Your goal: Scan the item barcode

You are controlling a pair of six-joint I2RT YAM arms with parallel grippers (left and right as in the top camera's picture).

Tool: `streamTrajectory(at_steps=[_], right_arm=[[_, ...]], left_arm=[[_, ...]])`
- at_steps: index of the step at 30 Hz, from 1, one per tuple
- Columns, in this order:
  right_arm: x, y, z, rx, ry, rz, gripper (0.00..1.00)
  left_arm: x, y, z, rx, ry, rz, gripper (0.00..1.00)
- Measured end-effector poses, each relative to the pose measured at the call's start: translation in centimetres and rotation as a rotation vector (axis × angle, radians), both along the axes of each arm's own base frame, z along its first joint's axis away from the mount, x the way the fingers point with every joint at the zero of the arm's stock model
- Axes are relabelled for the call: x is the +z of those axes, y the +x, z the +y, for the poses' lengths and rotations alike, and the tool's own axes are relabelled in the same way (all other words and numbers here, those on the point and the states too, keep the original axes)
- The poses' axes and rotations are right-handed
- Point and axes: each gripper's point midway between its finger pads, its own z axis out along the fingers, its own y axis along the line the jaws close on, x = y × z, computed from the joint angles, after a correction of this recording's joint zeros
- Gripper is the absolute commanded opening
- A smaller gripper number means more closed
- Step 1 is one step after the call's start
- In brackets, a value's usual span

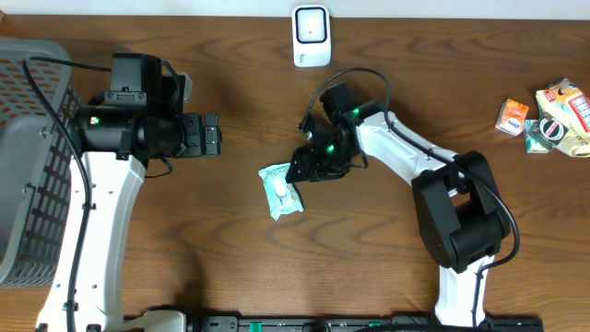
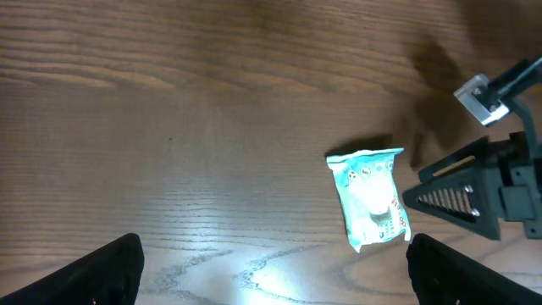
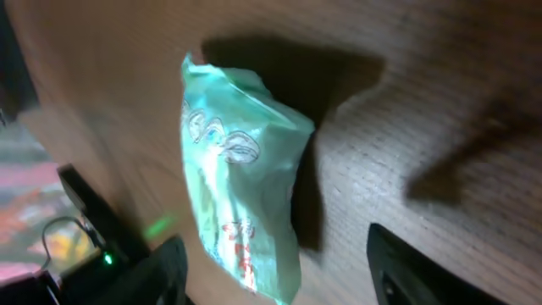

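Note:
The item is a small teal-and-white packet [image 1: 279,191] lying flat on the wooden table, also seen in the left wrist view [image 2: 368,199] and close up in the right wrist view [image 3: 241,195]. No barcode shows on it. My right gripper [image 1: 302,171] is low at the packet's right edge; in its own view the gripper [image 3: 284,275] is open, with the packet's end between the fingers and a gap to the right finger [image 3: 415,267]. My left gripper [image 1: 214,136] hovers to the left, wide open [image 2: 275,275] over bare wood. A white scanner [image 1: 312,35] stands at the back.
A grey mesh basket [image 1: 23,166] fills the left edge. At the far right lie an orange packet [image 1: 513,115] and other snack bags [image 1: 560,115]. The right arm's base [image 1: 461,221] stands front right.

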Motion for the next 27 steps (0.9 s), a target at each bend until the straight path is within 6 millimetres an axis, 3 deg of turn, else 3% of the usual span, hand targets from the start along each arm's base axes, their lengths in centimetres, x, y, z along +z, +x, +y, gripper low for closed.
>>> streamTrajectory(at_steps=[5,9,12,15,18,20,23,27], right_arm=[[-1.6,-1.4,0.9,-0.03,-0.002,0.038,0.61],[-1.6,-2.3,2.5,-0.021,0.03,0.046,0.61],[-1.7,-3.0,3.6,-0.007,0.046,0.043,0.45],[-2.4,-3.6,3.5,-0.015,0.013,0.049,0.21],[-2.8,-3.6,3.2,-0.036,-0.019,0.052,0.13],[-2.9,-3.5,3.2,-0.043,-0.025,0.054,0.03],[-2.8,-3.4,2.7,-0.059,-0.05,0.064,0.01],[-2.5,-2.6,0.4,-0.088,-0.152,0.055,0.01]], left_arm=[[0.0,0.0,0.0,0.0,0.0,0.0,0.98],[0.0,0.0,0.0,0.0,0.0,0.0,0.98],[0.0,0.0,0.0,0.0,0.0,0.0,0.98],[0.0,0.0,0.0,0.0,0.0,0.0,0.98],[0.0,0.0,0.0,0.0,0.0,0.0,0.98],[0.0,0.0,0.0,0.0,0.0,0.0,0.98],[0.0,0.0,0.0,0.0,0.0,0.0,0.98],[0.0,0.0,0.0,0.0,0.0,0.0,0.97]])
